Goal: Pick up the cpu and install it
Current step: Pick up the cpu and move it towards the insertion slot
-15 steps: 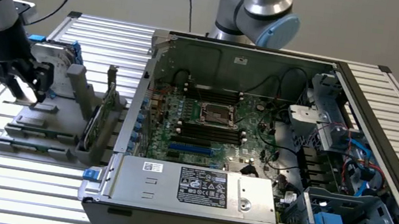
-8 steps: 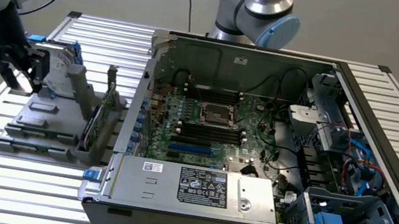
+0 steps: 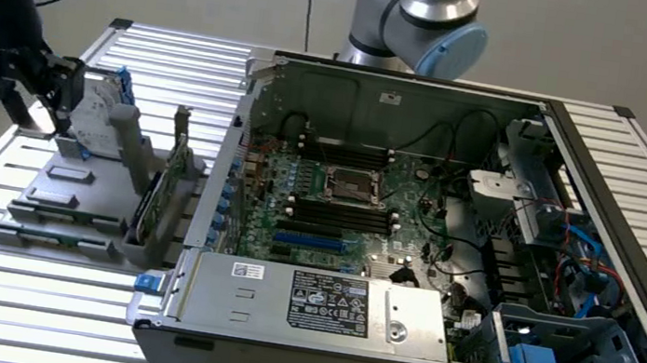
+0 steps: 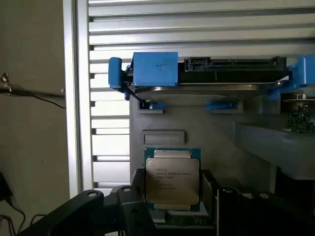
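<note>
- The gripper [image 4: 173,194] clasps the cpu [image 4: 172,174] by two opposite edges, jaws fairly wide.
- The cpu sits between them, near the hard drive [image 4: 231,73], over the grey holder [image 4: 216,142].

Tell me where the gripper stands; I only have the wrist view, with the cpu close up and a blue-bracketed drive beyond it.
Observer: The gripper is at the exterior view's left, over a grey fixture beside the computer case, not inside it.
Operator: Locate the socket.
Observer: The socket sits mid-way across the motherboard in the open case, to the exterior view's right of the fixture.
Operator: Report what lies between.
Observer: A green card stands on edge at the fixture's side nearest the case.
</note>
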Action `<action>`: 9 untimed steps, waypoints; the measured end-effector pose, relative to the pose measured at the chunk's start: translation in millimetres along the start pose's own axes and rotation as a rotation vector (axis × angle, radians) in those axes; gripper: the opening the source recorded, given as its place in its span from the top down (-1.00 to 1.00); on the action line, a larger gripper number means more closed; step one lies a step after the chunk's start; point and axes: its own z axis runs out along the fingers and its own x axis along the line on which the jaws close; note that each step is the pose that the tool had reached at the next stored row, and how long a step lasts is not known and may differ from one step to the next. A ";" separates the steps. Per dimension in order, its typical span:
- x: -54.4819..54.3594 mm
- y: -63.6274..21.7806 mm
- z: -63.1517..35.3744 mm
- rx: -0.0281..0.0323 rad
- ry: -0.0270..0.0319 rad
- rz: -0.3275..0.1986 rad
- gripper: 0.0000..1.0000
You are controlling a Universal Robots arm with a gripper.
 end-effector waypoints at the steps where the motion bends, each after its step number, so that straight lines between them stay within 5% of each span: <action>1: -2.5 0.2 -3.8 -0.0003 0.0001 0.000 -0.09; 9: -26.9 2.4 -35.5 -0.0039 0.0003 0.000 -0.09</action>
